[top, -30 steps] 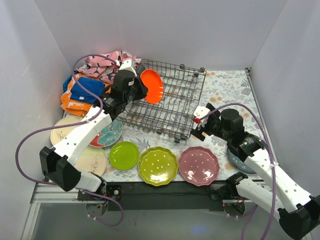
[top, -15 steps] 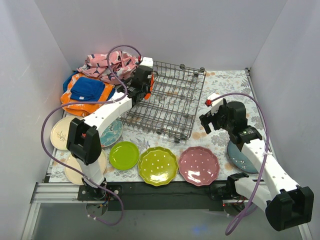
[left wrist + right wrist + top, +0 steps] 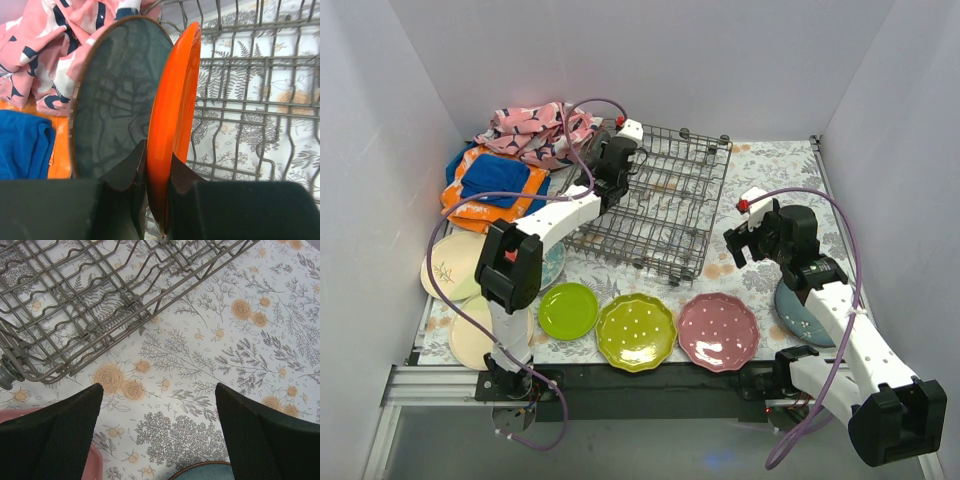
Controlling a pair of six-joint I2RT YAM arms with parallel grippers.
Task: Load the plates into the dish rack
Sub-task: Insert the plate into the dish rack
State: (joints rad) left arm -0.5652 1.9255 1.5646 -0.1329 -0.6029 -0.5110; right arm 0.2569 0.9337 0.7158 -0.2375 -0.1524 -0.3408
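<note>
Because tines take plates edgewise, left gripper [image 3: 158, 167] clamps orange plate [image 3: 173, 107] upright at dish rack [image 3: 665, 205]; right gripper [image 3: 157, 392] gapes empty.

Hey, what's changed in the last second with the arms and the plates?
The left gripper, still shut on the orange plate, carried it to the dish rack's far left corner, on edge beside a dark plate. The open right gripper drew back rightward from the rack. Rack, cloths and the plates on the table stayed put.
</note>
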